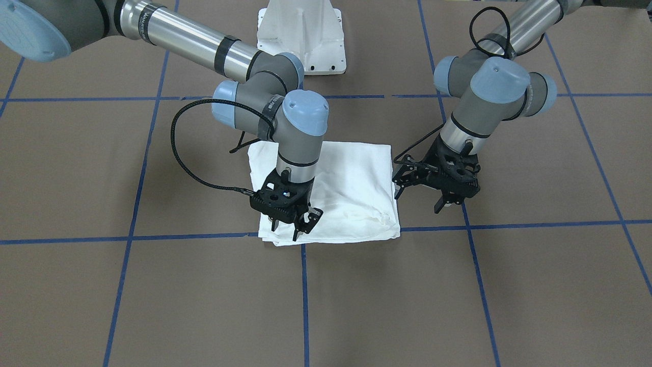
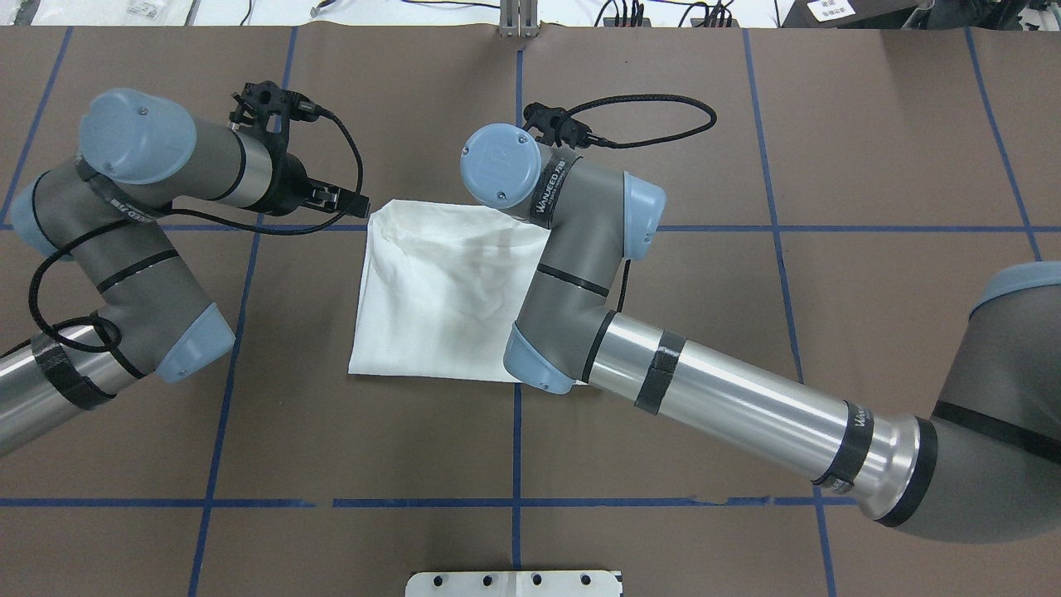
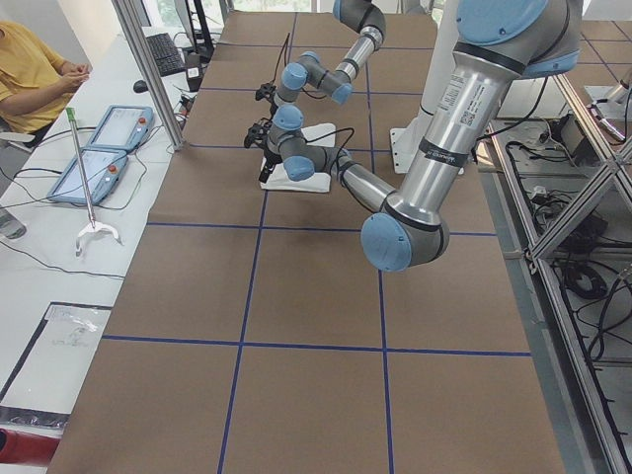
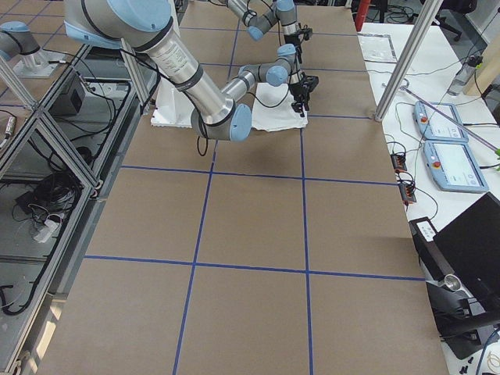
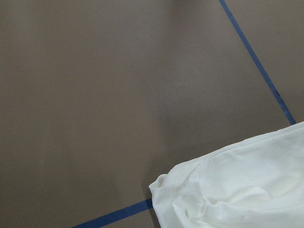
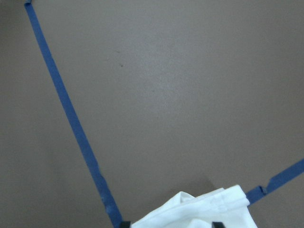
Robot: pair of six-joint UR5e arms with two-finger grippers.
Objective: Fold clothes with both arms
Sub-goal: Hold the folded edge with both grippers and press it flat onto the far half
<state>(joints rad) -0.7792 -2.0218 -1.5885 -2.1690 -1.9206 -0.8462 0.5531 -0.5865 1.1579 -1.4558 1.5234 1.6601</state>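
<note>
The clothes are one white shirt [image 1: 346,183] folded into a rough rectangle on the brown table, also plain in the overhead view as the shirt [image 2: 439,290]. My right gripper [image 1: 298,227] hangs open over the shirt's corner nearest the front-facing camera. In the right wrist view its fingertips [image 6: 124,224] stand wide apart on either side of that shirt corner [image 6: 199,211]. My left gripper [image 1: 420,200] is open just off the shirt's other side edge, holding nothing. The left wrist view shows only a rumpled shirt corner [image 5: 237,190] and bare table.
Blue tape lines [image 1: 304,295] divide the brown table into squares. The white pedestal base [image 1: 300,35] stands behind the shirt. Beyond the table's edge lie teach pendants [image 3: 99,153], and a person in yellow [image 3: 25,69] sits there.
</note>
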